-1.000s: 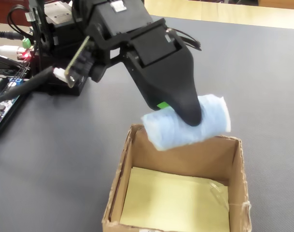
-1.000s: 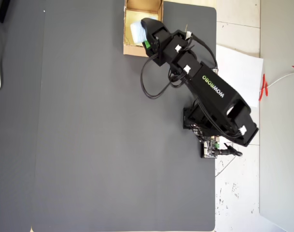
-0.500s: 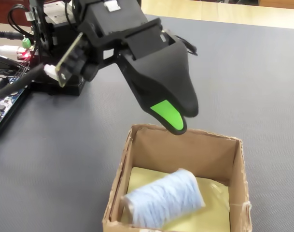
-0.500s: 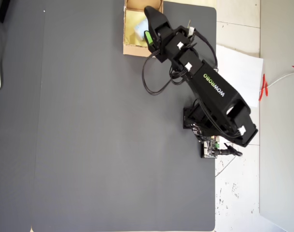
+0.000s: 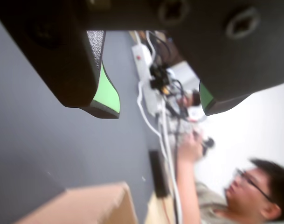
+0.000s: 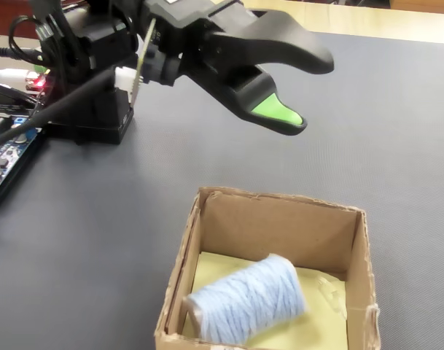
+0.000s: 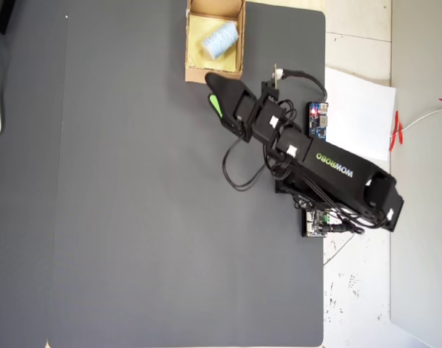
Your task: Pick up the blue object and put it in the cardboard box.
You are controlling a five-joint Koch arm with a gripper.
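One second is enough to turn the job around: a moment ago the pincer (image 6: 298,87) was clamped on the blue object (image 6: 245,300) just above the far wall of the cardboard box (image 6: 357,257), half a second ago the roll was already lying loose inside, and now the arm has drawn back, so the pincer hangs clear of the box toward the far left of the fixed view. Its jaws stand apart with nothing between them; the wrist view shows the green pads (image 5: 106,92) well separated, with only grey mat and clutter beyond. The blue object rests on its side on the pale yellowish floor of the box, toward the near left corner in the fixed view, and the overhead view confirms it inside the walls (image 7: 220,38). I judge the placing done, with only the arm's withdrawal left. The worktop (image 7: 133,217) is covered by a dark grey mat, bare across most of its spread, with the box at its far edge in the overhead view. A white paper sheet (image 7: 358,116) lies off the mat on the right of that view, partly under the arm, beside a small circuit board (image 7: 317,120). In the fixed view, cables and electronics (image 6: 10,138) crowd the far left by the arm's base. The wrist view catches a blurred person (image 5: 235,186) in glasses beside a power strip (image 5: 146,70) and tangled wires.
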